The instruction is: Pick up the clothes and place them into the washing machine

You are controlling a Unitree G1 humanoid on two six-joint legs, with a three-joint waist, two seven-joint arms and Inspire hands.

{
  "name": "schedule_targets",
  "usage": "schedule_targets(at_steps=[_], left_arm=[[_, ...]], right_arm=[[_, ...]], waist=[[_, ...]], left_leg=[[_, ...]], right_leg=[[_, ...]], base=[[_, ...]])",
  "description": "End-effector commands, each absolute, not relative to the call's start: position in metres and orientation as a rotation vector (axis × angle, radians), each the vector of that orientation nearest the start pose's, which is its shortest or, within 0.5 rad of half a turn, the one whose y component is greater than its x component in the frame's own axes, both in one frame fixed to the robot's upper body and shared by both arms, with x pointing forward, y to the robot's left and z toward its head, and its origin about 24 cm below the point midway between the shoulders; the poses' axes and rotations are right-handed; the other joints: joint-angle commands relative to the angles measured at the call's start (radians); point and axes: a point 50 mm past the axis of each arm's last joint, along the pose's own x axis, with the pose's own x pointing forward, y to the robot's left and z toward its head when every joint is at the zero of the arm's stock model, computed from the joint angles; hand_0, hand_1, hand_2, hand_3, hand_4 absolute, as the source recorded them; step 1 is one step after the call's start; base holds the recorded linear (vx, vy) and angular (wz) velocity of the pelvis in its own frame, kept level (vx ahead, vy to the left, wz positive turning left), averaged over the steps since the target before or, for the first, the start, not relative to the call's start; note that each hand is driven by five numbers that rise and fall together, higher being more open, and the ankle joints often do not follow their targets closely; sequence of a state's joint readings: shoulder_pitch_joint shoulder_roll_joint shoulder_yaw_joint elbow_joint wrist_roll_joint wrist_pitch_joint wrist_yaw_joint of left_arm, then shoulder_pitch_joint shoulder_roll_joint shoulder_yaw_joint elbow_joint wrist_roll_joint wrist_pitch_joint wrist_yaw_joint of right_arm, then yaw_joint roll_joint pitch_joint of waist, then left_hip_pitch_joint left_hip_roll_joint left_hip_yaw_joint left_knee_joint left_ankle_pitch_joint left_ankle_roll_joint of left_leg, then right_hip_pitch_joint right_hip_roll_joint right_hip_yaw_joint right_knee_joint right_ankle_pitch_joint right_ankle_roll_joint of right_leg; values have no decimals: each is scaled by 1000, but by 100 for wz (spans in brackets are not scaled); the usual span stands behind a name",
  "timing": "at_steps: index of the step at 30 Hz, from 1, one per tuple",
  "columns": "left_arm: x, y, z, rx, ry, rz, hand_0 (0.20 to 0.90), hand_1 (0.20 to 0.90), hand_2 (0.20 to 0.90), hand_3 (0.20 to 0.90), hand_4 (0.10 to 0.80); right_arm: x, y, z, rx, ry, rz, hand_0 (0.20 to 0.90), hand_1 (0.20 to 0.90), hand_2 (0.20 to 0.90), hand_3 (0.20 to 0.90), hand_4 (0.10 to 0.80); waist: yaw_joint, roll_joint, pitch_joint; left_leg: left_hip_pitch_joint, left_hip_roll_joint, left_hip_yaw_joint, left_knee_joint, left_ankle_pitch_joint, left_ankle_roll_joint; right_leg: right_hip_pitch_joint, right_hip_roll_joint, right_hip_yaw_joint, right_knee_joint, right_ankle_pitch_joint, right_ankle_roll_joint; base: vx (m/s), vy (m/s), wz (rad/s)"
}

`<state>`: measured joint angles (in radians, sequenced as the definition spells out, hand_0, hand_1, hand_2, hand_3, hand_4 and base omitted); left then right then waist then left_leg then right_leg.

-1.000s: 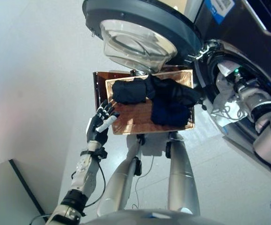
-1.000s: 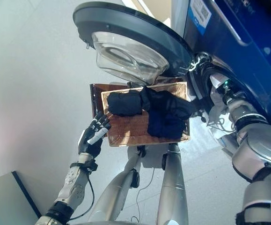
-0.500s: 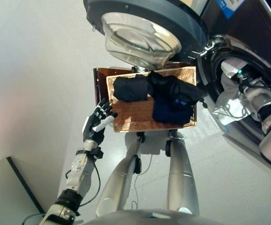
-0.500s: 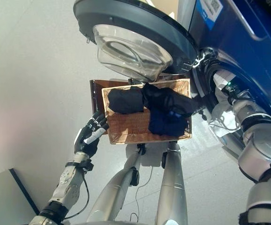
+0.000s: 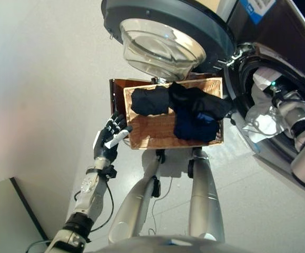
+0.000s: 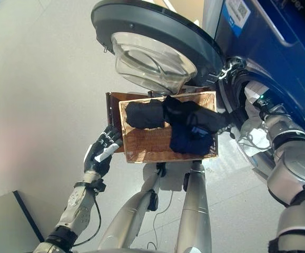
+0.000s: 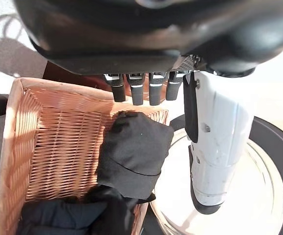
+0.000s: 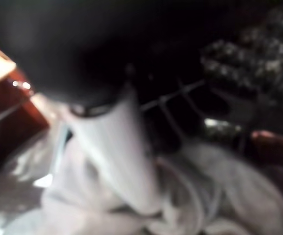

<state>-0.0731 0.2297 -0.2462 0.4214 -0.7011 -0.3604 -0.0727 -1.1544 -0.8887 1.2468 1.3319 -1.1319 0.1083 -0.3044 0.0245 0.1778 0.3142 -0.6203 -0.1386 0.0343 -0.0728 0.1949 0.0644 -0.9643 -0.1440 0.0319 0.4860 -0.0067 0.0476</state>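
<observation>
Right hand deeper in drum at frame right, fingers unreadable; white garment nearly loaded; left hand open by basket.

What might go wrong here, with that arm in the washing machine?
The white garment hangs partly out over the washing machine's opening, so it may slip to the floor. Dark clothes in the basket drape over its edge toward the opening and might snag. The left hand hovers beside the basket.

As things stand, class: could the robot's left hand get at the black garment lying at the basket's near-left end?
Probably yes: the left hand hangs open beside the wicker basket, and nothing lies between it and the black garment.
</observation>
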Motion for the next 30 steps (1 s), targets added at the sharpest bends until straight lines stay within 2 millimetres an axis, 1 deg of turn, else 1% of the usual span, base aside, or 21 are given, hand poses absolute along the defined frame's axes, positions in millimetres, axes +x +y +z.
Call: schedule_targets(at_steps=[1,3,6,7,8,9,11,12,14,15,16,17,19,20,21,22,23,24,28,29,30], left_arm=[[255,165,9,-419,-81,-54,900,900,900,900,800],[254,164,8,-422,-77,-61,900,900,900,900,800],[251,163,5,-428,-67,-63,900,900,900,900,800],[251,163,4,-432,-62,-59,900,900,900,900,800],[253,156,6,-467,-73,-64,900,900,900,900,800],[252,157,6,-460,-70,-67,900,900,900,900,800],[250,150,4,-476,-57,-79,900,900,900,900,800],[249,148,3,-472,-52,-89,900,900,900,900,800],[247,146,0,-470,-34,-100,900,900,900,900,800],[247,147,0,-472,-34,-97,900,900,900,900,800],[245,154,1,-485,-52,-61,900,900,900,900,800],[244,155,0,-478,-48,-66,900,900,900,900,800],[247,160,2,-442,-54,-65,900,900,900,900,800],[248,162,2,-432,-54,-53,900,900,900,900,800],[246,161,-3,-437,-26,-46,900,900,900,900,800],[246,161,-3,-437,-26,-46,900,900,900,900,800],[244,160,-5,-437,-19,-50,900,900,900,900,800],[243,157,-6,-446,-15,-58,900,900,900,900,800],[242,157,-7,-450,-15,-56,900,900,900,900,800],[244,156,-5,-453,-26,-53,900,900,900,900,800],[245,156,-3,-452,-34,-47,900,900,900,900,800]], right_arm=[[298,-441,285,-2923,812,-481,200,200,200,200,300],[292,-446,289,-2925,841,-500,200,200,200,200,300],[265,-466,298,-2879,960,-564,200,200,200,200,300],[248,-479,290,-2799,1004,-619,389,389,389,389,435],[226,-494,265,-2537,1011,-749,900,900,900,900,800],[224,-495,261,-2531,1016,-744,900,900,900,900,800],[198,-509,236,-2164,960,-923,900,900,900,900,800],[193,-511,235,-1965,880,-1034,900,900,900,900,800],[200,-508,222,-1631,723,-1136,900,900,900,900,800],[203,-506,216,-1554,670,-1165,900,900,900,900,800],[194,-505,173,-1458,677,-1113,900,900,900,900,800],[191,-505,169,-1453,685,-1113,900,900,900,900,800],[240,-484,212,-1464,490,-1127,900,900,900,900,800],[260,-471,222,-1445,413,-1098,900,900,900,900,800],[274,-458,203,-1443,410,-1028,900,900,900,900,800],[274,-458,203,-1443,410,-1028,900,900,900,900,800],[273,-458,193,-1406,425,-1026,900,900,900,900,800],[270,-455,170,-1364,460,-1005,900,900,900,900,800],[274,-451,167,-1272,422,-1015,900,900,900,900,800],[281,-436,139,-1233,417,-966,900,900,900,900,800],[284,-430,131,-1168,393,-965,900,900,900,900,800]], waist=[[2,38,-48],[0,38,-50],[-10,39,-57],[-12,36,-61],[-25,49,-63],[-19,43,-65],[-17,55,-75],[-13,64,-77],[-6,82,-83],[-4,89,-85],[-30,98,-77],[-24,93,-79],[-11,98,-91],[-7,101,-96],[-1,110,-107],[0,110,-108],[4,115,-112],[10,122,-118],[15,118,-121],[13,117,-117],[11,117,-114]], left_leg=[[20,26,12,-14,-53,-150],[22,26,13,-14,-53,-150],[27,27,16,-14,-56,-151],[29,28,18,-14,-57,-151],[31,28,18,-14,-56,-149],[31,28,19,-14,-56,-149],[32,28,21,-14,-54,-147],[32,28,20,-14,-53,-146],[37,26,18,-14,-54,-143],[40,24,19,-14,-56,-142],[62,20,19,-14,-77,-143],[64,19,19,-14,-77,-143],[47,23,19,-14,-63,-140],[47,22,20,-14,-64,-139],[53,19,18,-14,-67,-137],[53,19,18,-14,-67,-137],[56,18,15,-14,-67,-136],[65,14,9,-14,-68,-133],[71,9,7,-14,-69,-130],[72,9,8,-14,-70,-129],[73,9,8,-14,-71,-128]], right_leg=[[98,69,-25,-150,33,-12],[100,68,-25,-149,33,-12],[108,68,-23,-155,35,-12],[116,69,-22,-160,37,-11],[119,68,-24,-162,42,-11],[119,68,-24,-162,41,-11],[125,65,-24,-164,45,-11],[127,64,-24,-165,47,-11],[132,62,-25,-167,47,-12],[135,61,-25,-168,47,-11],[155,57,-21,-167,23,-4],[157,57,-22,-166,22,-4],[142,61,-22,-177,53,-10],[142,60,-22,-178,53,-9],[153,55,-26,-182,54,-7],[153,55,-26,-183,54,-7],[161,52,-29,-186,53,-6],[170,47,-33,-185,51,-4],[177,46,-33,-185,49,-4],[180,45,-33,-188,50,-3],[184,46,-32,-191,51,-3]], base=[[15,24,-10],[15,23,-8],[19,18,-7],[14,9,-6],[11,6,-5],[0,0,0],[0,0,0],[3,34,1],[8,40,-1],[92,45,-8],[89,29,-7],[85,28,-7],[-69,42,-4],[-63,64,3],[12,42,6],[19,39,7],[22,40,6],[22,40,5],[4,9,1],[-4,24,-3],[-12,26,-5]])
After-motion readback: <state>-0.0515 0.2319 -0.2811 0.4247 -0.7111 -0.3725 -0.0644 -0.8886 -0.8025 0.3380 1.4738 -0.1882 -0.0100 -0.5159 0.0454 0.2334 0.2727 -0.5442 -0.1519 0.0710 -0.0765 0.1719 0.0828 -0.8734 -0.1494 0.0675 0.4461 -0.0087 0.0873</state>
